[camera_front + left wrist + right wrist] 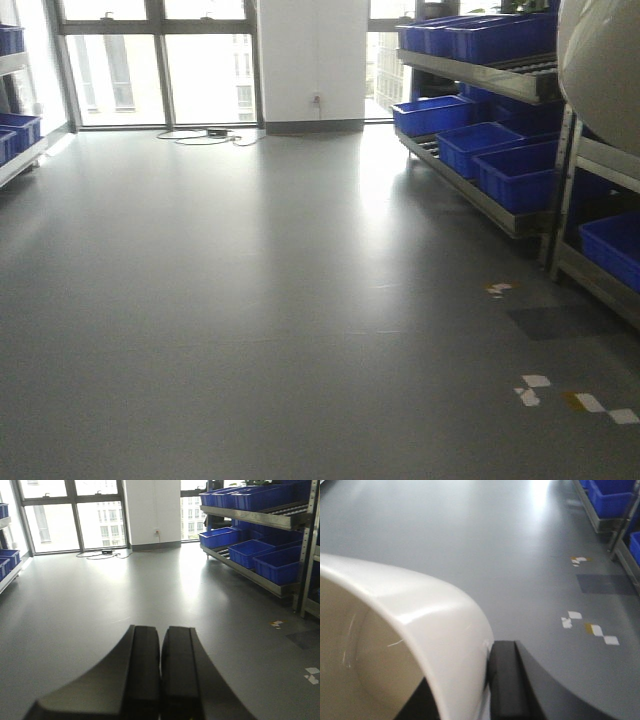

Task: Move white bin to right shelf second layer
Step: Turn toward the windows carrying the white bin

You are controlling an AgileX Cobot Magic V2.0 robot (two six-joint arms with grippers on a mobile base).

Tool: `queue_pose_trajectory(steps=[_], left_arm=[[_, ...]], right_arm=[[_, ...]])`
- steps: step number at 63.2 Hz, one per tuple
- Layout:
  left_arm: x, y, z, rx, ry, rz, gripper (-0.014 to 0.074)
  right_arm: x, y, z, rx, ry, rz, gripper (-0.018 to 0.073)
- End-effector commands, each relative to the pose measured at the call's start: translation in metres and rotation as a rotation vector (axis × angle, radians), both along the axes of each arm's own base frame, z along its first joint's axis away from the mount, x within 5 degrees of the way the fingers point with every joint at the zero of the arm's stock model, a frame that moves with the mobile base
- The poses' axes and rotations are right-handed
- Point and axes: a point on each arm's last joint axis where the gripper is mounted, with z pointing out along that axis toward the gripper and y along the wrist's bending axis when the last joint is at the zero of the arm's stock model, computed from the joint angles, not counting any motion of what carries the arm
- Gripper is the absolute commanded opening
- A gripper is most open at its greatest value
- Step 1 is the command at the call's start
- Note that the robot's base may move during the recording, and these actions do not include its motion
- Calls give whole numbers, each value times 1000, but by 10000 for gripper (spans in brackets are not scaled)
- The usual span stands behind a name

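A warehouse-style storeroom: steel roller racks of blue crates line a wide grey floor.

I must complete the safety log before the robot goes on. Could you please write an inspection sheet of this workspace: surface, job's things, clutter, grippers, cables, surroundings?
Surface: grey glossy floor, with glare from the windows.
Job's things: glossy cream-white plastic bin, held by its rim above the floor; right steel roller rack, its visible levels carrying blue plastic crates.
Clutter: white and yellow tape marks on the floor.
Grippers: left gripper shut, holding nothing; right gripper shut on the bin's wall.
Cables: loose cable on the floor by the windows.
Surroundings: tall windows, white pillar, second crate rack on the left.
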Motion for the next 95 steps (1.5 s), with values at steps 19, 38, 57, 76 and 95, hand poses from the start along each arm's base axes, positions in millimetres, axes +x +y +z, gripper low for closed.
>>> queue_pose_trajectory(steps=[19,38,57,76,95], left_arm=[[0,0,-4,-19,-59,0,85],[0,0,-4,-19,-59,0,85],[0,0,-4,-19,-59,0,85],[0,0,-4,-19,-59,0,85],[0,0,-4,-19,-59,0,85]], right_arm=[[1,0,21,26,-139,1,57],[1,0,21,26,-139,1,57],[1,0,21,26,-139,1,57],[1,0,21,26,-139,1,57],[1,0,21,26,-139,1,57]])
